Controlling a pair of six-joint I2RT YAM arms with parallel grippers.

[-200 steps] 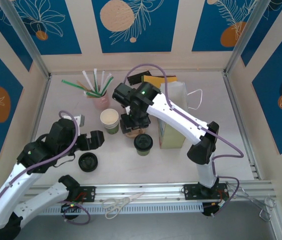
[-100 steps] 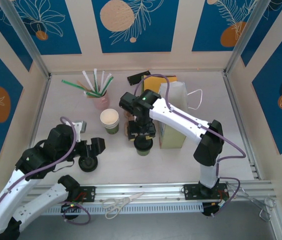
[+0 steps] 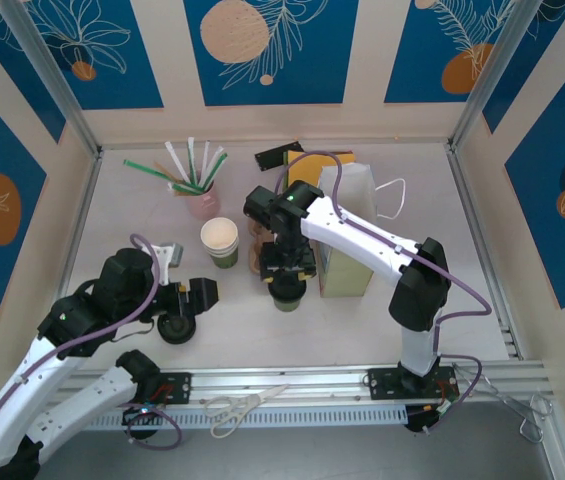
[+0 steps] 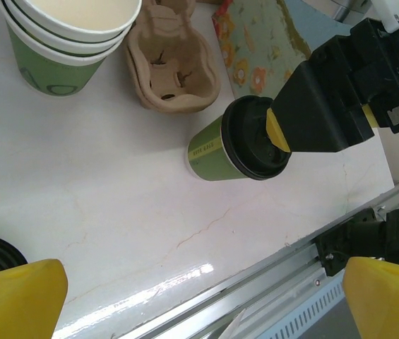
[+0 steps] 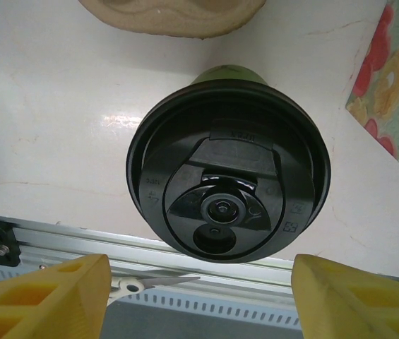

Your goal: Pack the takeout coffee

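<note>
Lower than a second ago, our right gripper (image 5: 198,282) hangs over the takeout coffee (image 5: 227,187), jaws spread clear of it; our left gripper (image 4: 185,300) gapes wide.

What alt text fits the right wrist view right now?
Looking straight down on the takeout coffee, black lid on, standing on the white table, flanked by the right gripper's open yellow fingers, untouched. A cardboard cup carrier lies beyond, a floral bag at right.
</note>
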